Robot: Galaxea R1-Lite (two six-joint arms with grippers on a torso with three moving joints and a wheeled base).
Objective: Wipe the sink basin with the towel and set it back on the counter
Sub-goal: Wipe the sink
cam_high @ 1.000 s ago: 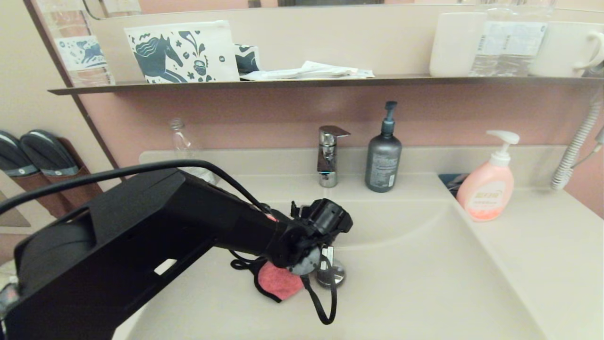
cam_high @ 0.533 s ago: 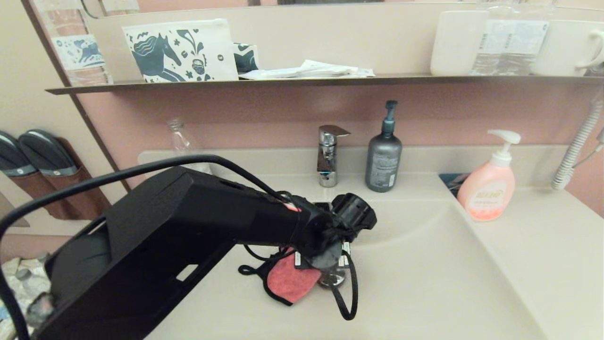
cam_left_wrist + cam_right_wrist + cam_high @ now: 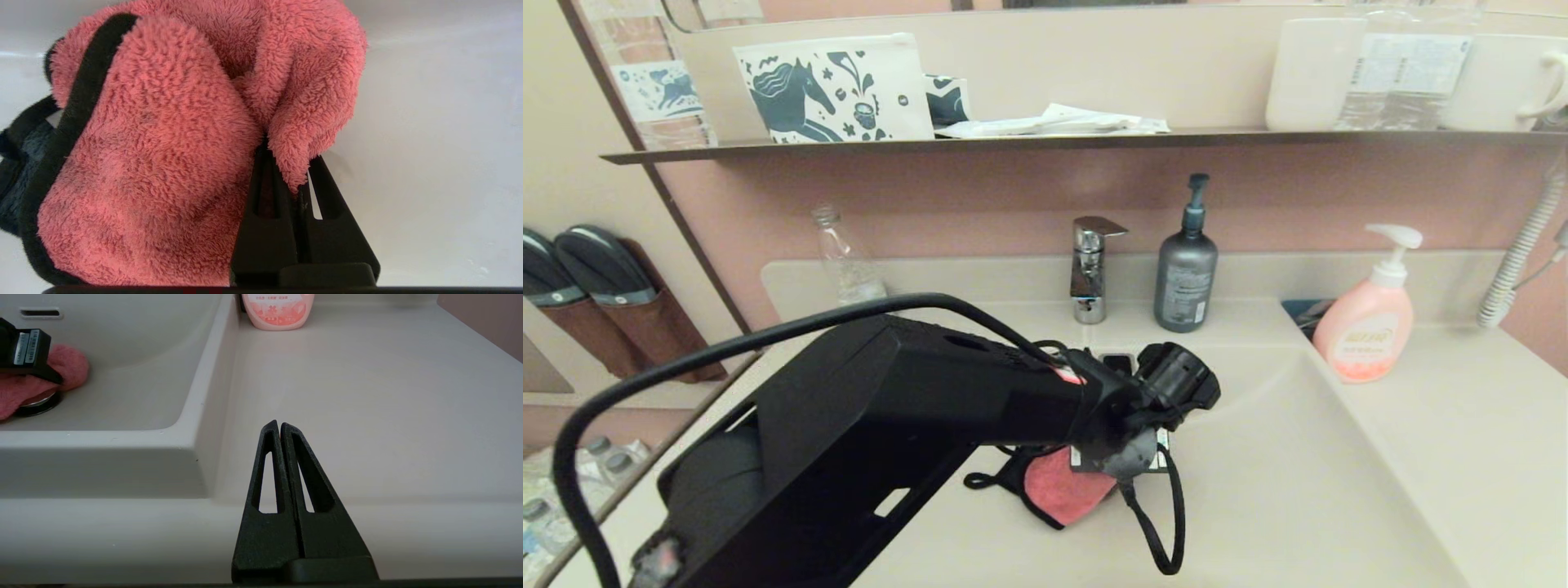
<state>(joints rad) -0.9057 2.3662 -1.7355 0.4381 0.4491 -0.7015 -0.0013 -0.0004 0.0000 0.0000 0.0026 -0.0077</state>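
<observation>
The coral-pink towel (image 3: 1062, 494), edged with black trim, is pressed onto the floor of the beige sink basin (image 3: 1282, 490) under my left arm. My left gripper (image 3: 288, 163) is shut on a fold of the towel (image 3: 163, 155), whose fuzzy cloth covers the fingertips. In the right wrist view the towel (image 3: 61, 367) lies over the chrome drain plug (image 3: 36, 404). My right gripper (image 3: 280, 425) is shut on nothing, hovering low at the front of the beige counter (image 3: 367, 396), right of the basin. It is out of the head view.
At the back stand a chrome tap (image 3: 1090, 269), a grey pump bottle (image 3: 1186, 273) and a clear bottle (image 3: 841, 257). A pink soap pump bottle (image 3: 1364, 322) stands on the right counter. A dark shelf (image 3: 1045, 143) carries a pouch and cups. A black cable loop (image 3: 1156, 531) dangles from the left wrist.
My left arm has slid to the right across the basin floor, dragging the towel with it; the towel now covers the drain plug in the head view.
</observation>
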